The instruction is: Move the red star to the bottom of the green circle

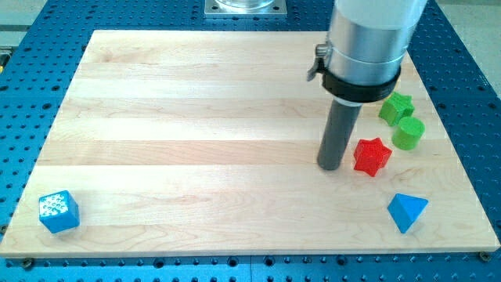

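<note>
Moving just left of the red star (372, 156), my tip (330, 167) is bare and poised; a rightward push beneath the green circle (408, 133) is needed.

Bright, even, sharp; faint shadows.

Wooden board (196, 117) carries red star (371, 155), green circle (408, 133), green star (396, 106), blue triangle (407, 211), blue cube (59, 211).

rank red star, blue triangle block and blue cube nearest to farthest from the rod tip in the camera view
From my tip:
1. Red star, just to its right in the view.
2. Blue triangle block, toward the view's bottom right.
3. Blue cube, far off at the view's bottom left.
</note>
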